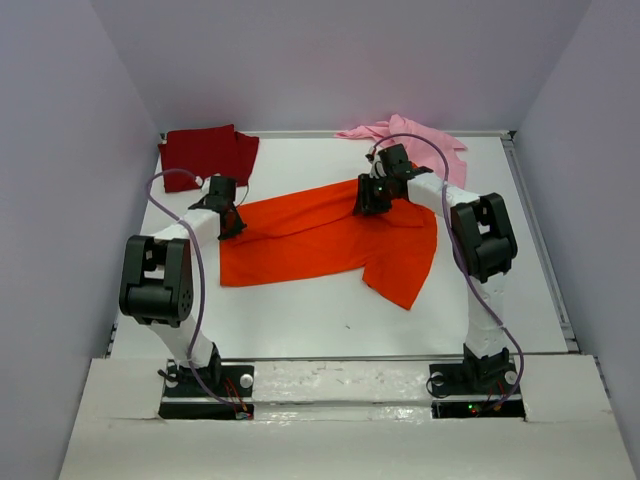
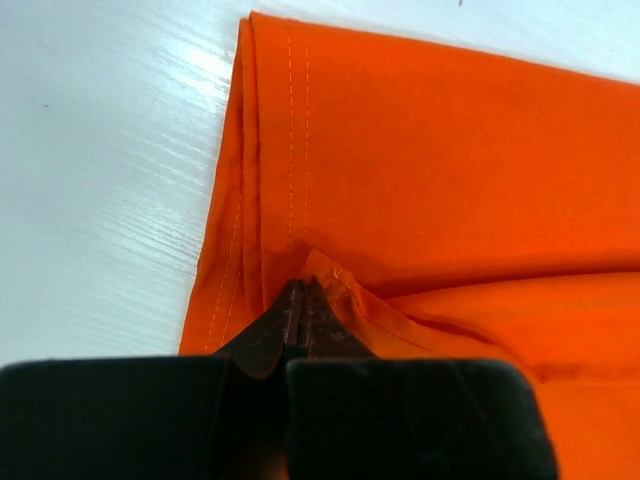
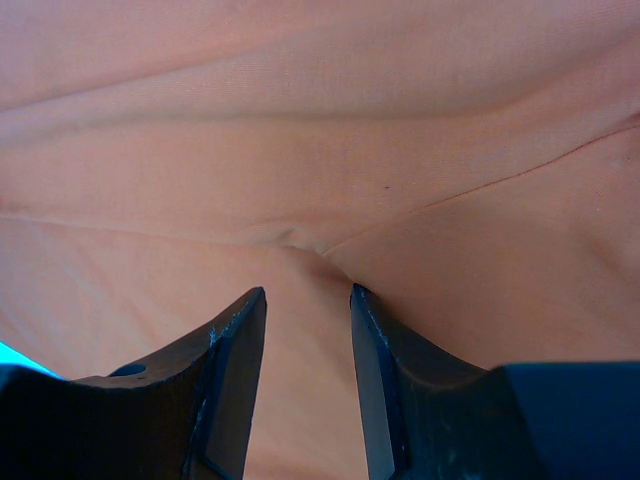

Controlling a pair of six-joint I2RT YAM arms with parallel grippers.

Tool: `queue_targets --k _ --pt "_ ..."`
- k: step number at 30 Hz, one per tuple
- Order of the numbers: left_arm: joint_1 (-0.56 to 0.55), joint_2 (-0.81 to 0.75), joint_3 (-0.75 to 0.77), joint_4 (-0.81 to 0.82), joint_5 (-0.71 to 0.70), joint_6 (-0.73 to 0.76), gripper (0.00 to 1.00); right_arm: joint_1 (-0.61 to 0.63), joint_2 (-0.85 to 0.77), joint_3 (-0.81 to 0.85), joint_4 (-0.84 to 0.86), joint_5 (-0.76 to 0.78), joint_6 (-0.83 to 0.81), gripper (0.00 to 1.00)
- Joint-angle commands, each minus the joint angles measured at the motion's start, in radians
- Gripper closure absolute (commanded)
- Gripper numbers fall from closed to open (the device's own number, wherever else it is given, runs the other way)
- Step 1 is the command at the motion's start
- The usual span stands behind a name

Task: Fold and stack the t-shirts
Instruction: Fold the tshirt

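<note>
Found left gripper [image 2: 303,300] clamped fully together on a small raised pinch of the orange tee [image 2: 450,180], right at its stitched, doubled-over edge. Noted that edge running straight away from the fingertips, with bare table [image 2: 100,150] to the gripper's left and orange cloth spreading ahead and to its right. Observed a ridge of cloth leading off to the right from the pinch.

Found right gripper [image 3: 308,300] with jaws partway apart, a clear gap between them, nothing seen inside that gap. Noted orange cloth filling everything ahead of the fingers, with a small pucker and a seam line just beyond the tips. Unable to tell whether the fingertips touch the cloth.

From above: recorded orange tee lying flat and spread between the two grippers, left gripper at its left end, right gripper over its far right part, one flap lying nearer the arm bases than the right gripper.

Located red tee [image 1: 208,152] beyond the left gripper, laid flat, near it but apart. Located pink tee [image 1: 420,140] beyond the right gripper, crumpled, partly hidden by the right arm; contact with orange tee not determinable.
</note>
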Motion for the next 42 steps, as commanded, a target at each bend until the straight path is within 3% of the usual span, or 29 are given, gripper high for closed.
queue_targets --k 1,4,9,15,30,38,42 --pt "0.002 -0.090 0.057 -0.011 -0.020 0.035 1.00 -0.008 -0.036 0.011 0.036 0.001 0.001 0.55" --pt "0.002 -0.101 0.152 -0.055 -0.047 0.066 1.00 -0.008 -0.033 0.012 0.036 0.001 0.001 0.55" --pt "0.003 -0.125 0.184 -0.089 -0.045 0.086 1.00 -0.008 -0.026 0.011 0.034 0.009 -0.001 0.55" --pt "0.005 -0.228 0.014 -0.032 0.055 0.058 1.00 -0.008 -0.019 0.020 0.034 0.007 -0.001 0.55" --pt "0.006 -0.349 -0.181 0.048 0.322 -0.101 1.00 -0.008 -0.011 0.023 0.034 0.009 -0.001 0.55" --pt "0.006 -0.529 -0.302 0.046 0.299 -0.197 1.00 -0.008 -0.010 0.021 0.034 0.012 -0.001 0.55" --pt "0.006 -0.595 -0.265 -0.006 0.232 -0.191 0.86 -0.008 -0.008 0.024 0.034 0.004 0.002 0.55"
